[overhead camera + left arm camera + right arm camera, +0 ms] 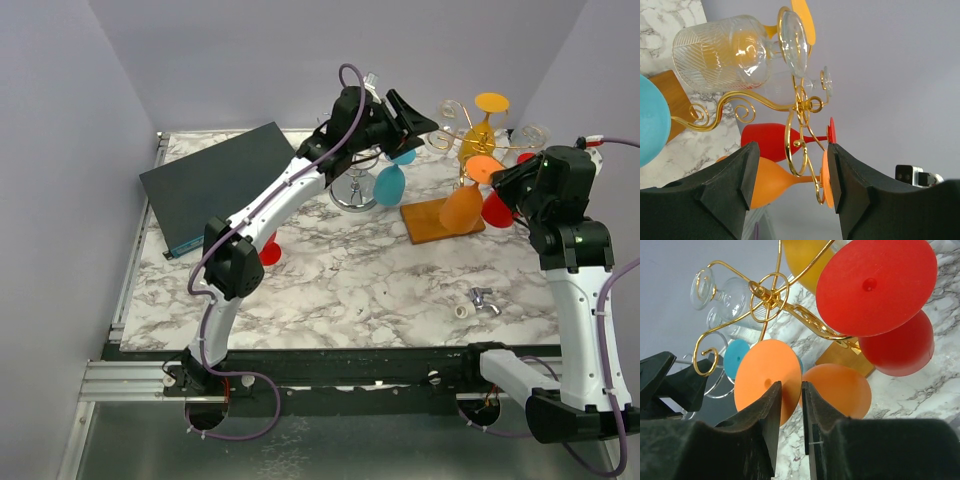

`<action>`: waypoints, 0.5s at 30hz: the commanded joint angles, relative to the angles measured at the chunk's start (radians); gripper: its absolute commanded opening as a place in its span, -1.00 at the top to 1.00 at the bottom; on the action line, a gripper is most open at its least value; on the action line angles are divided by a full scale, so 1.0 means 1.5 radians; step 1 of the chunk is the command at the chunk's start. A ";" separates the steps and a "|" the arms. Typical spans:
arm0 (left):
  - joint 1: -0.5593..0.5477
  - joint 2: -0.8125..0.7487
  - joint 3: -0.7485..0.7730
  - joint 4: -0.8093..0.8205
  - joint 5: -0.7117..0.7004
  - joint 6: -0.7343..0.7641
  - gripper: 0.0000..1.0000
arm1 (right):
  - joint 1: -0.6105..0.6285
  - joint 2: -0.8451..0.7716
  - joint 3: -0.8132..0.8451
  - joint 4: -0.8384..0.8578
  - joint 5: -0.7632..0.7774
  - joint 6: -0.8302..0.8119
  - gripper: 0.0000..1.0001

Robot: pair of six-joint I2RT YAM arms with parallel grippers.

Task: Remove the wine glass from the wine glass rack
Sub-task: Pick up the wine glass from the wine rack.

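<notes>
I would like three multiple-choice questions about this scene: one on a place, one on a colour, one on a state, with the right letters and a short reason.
1. Where on the table does the dark flat panel lie? A) far left B) near right C) the middle
2. What colour is the wire of the wine glass rack? A) silver B) gold C) black
3. How is the left end effector? A) shut on a stem B) shut, empty C) open, empty
Answers: A, the panel sits at the far left edge; B, the wire shines gold; C, its fingers stand wide apart with nothing between.
</notes>
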 commanded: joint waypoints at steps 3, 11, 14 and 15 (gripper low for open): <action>0.005 -0.054 -0.018 -0.003 0.010 0.015 -0.25 | -0.003 -0.008 -0.003 0.019 -0.016 0.012 0.57; 0.005 -0.076 -0.037 -0.003 0.006 0.018 -0.25 | -0.003 -0.015 0.009 0.014 -0.021 0.016 0.85; 0.006 -0.086 -0.046 -0.002 0.003 0.019 -0.25 | -0.003 -0.017 0.011 0.012 -0.023 0.016 0.93; 0.005 -0.087 -0.046 -0.002 0.003 0.019 -0.25 | -0.002 -0.017 0.012 0.011 -0.023 0.018 0.96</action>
